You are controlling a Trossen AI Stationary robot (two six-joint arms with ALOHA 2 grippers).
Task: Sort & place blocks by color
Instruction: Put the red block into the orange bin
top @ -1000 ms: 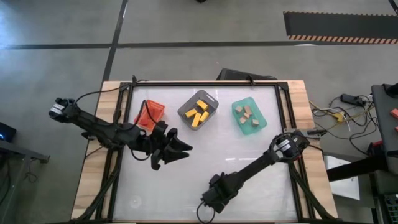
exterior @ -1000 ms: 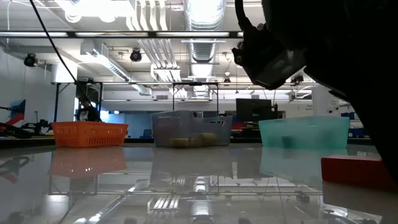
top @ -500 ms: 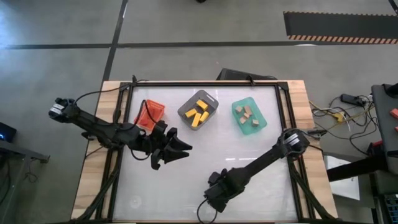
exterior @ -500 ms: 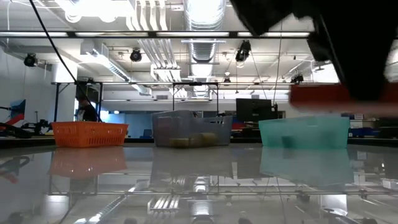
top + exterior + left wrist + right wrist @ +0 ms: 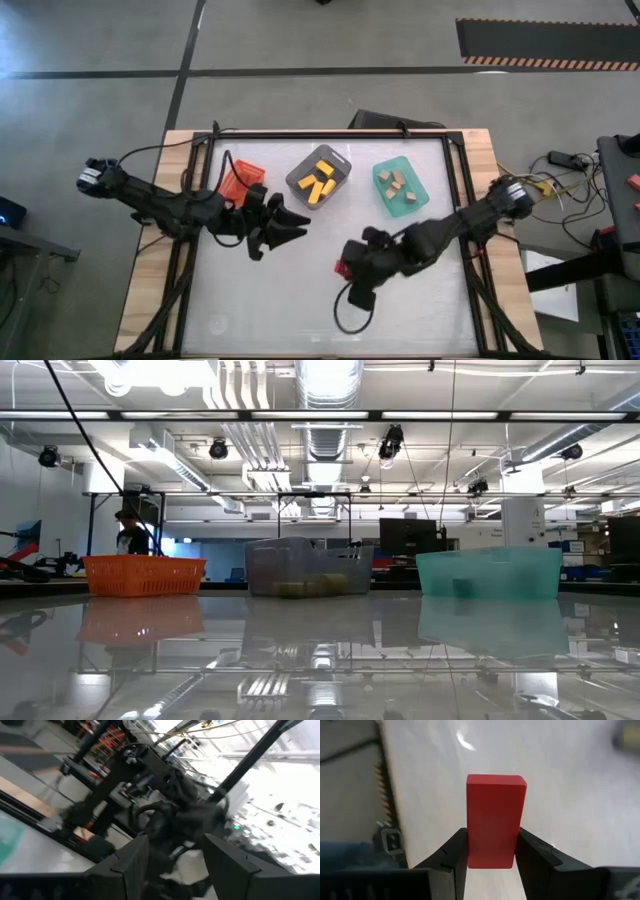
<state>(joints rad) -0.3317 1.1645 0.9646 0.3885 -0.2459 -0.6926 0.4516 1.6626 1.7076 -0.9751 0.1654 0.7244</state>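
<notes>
My right gripper (image 5: 492,834) is shut on a red block (image 5: 495,815) and holds it above the middle of the table (image 5: 260,300); in the high view the block (image 5: 343,268) shows at the gripper's (image 5: 352,272) left. My left gripper (image 5: 293,226) hovers open and empty left of centre, near the orange bin (image 5: 240,182); its fingers (image 5: 127,862) frame the right arm. The grey bin (image 5: 320,177) holds several yellow blocks. The green bin (image 5: 400,188) holds several tan blocks. The low view shows no gripper. My right gripper pinches the red block between its two fingers, on its two long side faces (image 5: 472,847) near one end. The rest of the block sticks out past the fingertips (image 5: 457,845). The fingers slant downward, coming from the table's right side. The block is lifted clear of the table.
The three bins stand in a row along the far part of the table, also seen in the low view: the orange bin (image 5: 145,575), the grey bin (image 5: 308,568), the green bin (image 5: 490,572). Cables lie off the table's right edge (image 5: 540,185).
My right gripper has risen from near the table's front edge and gone toward the far edge and centre, turning as it went. The red block, which lay on the table, has been lifted clear with it and has left the low view.
</notes>
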